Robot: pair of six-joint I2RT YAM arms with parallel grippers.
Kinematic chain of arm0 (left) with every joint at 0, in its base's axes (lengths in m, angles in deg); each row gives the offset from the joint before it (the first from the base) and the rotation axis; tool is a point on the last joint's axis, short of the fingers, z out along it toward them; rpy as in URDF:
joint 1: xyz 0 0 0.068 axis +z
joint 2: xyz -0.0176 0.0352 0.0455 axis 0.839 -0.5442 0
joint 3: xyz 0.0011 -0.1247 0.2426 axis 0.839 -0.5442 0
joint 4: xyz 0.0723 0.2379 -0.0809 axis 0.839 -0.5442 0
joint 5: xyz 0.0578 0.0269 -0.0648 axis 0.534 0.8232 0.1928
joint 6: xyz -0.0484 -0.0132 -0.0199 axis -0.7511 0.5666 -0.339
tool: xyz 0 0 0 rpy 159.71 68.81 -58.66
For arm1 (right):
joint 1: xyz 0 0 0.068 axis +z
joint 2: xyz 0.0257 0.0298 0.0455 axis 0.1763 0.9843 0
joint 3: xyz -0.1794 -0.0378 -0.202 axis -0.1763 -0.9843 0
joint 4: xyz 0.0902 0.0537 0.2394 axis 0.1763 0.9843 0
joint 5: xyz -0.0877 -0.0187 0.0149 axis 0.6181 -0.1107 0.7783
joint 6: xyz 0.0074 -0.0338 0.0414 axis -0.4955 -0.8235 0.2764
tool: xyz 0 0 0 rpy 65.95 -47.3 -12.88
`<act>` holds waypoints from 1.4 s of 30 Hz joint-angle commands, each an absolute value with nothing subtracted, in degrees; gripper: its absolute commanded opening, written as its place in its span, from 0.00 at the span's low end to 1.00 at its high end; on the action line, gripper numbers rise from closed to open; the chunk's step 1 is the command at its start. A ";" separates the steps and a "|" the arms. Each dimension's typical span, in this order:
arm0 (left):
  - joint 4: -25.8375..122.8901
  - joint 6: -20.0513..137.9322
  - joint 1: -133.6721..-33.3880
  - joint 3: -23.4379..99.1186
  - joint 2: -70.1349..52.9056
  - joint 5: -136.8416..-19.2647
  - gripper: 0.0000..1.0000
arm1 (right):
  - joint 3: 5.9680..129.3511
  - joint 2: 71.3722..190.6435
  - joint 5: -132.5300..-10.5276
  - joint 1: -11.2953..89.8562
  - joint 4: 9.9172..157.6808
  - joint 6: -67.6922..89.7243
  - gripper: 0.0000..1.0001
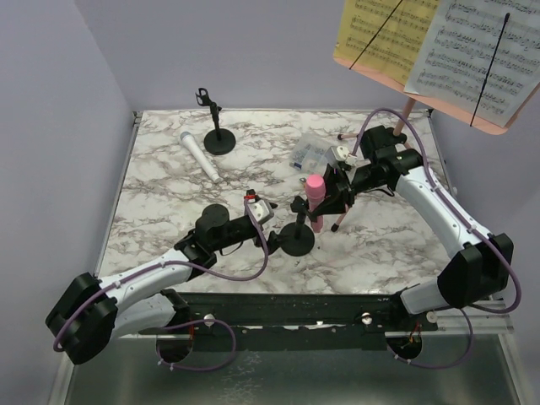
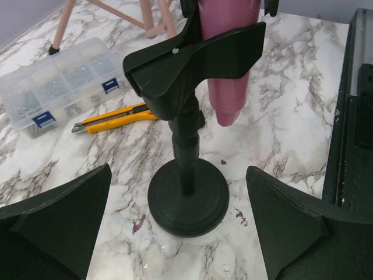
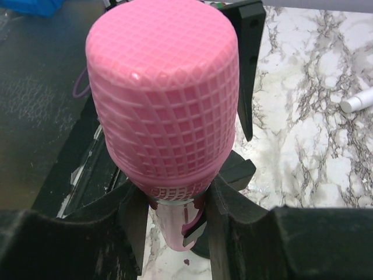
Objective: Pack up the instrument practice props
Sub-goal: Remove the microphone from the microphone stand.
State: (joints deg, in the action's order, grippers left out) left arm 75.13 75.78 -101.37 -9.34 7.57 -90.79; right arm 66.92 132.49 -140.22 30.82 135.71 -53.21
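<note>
A pink microphone [image 1: 315,196] stands upright, head up, with my right gripper [image 1: 327,199] shut on its neck just under the mesh head [image 3: 166,87]; the right gripper's [image 3: 175,216] fingers press both sides. Its body [image 2: 230,87] sits at the clip of a black round-based mic holder [image 2: 187,198], which stands near the front centre [image 1: 297,240]. My left gripper [image 2: 180,233] is open wide, raised well above the table beside that holder, touching nothing. A white microphone [image 1: 201,157] lies at the back left beside a second holder [image 1: 219,139]. The pink music rack [image 1: 409,110] at the back right carries a yellow page [image 1: 380,34] and a white page [image 1: 481,55].
A clear compartment box [image 1: 310,153] lies behind the pink microphone, with a yellow-and-black utility knife [image 2: 113,118] next to it. The rack's tripod legs [image 2: 157,14] spread on the table by the right arm. The white microphone's end [image 3: 361,99] shows at the right wrist view's edge.
</note>
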 commanded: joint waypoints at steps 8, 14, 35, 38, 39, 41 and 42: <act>87.60 74.08 -100.82 -5.60 -4.65 -96.99 0.99 | 73.85 137.19 -144.39 31.18 155.42 -76.63 0.00; 95.41 70.80 -100.82 -5.85 -10.21 -96.03 0.96 | 73.35 137.55 -144.73 31.15 156.88 -78.24 0.00; 107.20 65.95 -100.50 -6.16 -18.38 -99.04 0.78 | 73.26 137.38 -143.79 31.16 156.77 -75.89 0.00; 107.21 66.79 -99.15 -8.72 -14.50 -98.25 0.95 | 73.63 137.44 -143.40 31.16 157.38 -75.95 0.00; 107.12 66.96 -98.45 -9.49 -13.19 -98.72 0.97 | 73.76 137.44 -143.23 31.15 157.55 -76.04 0.00; 106.40 68.46 -96.79 -11.03 -10.00 -100.93 0.99 | 73.83 137.47 -143.01 31.14 157.72 -76.37 0.00; 105.34 68.89 -95.83 -11.38 -8.11 -101.58 0.99 | 73.80 137.46 -142.93 31.15 157.68 -76.44 0.00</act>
State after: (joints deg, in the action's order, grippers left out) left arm 104.59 66.40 -99.05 -8.79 -15.10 -97.93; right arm 72.60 137.74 -143.70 30.82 156.13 -76.22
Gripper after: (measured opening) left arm 0.981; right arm 0.393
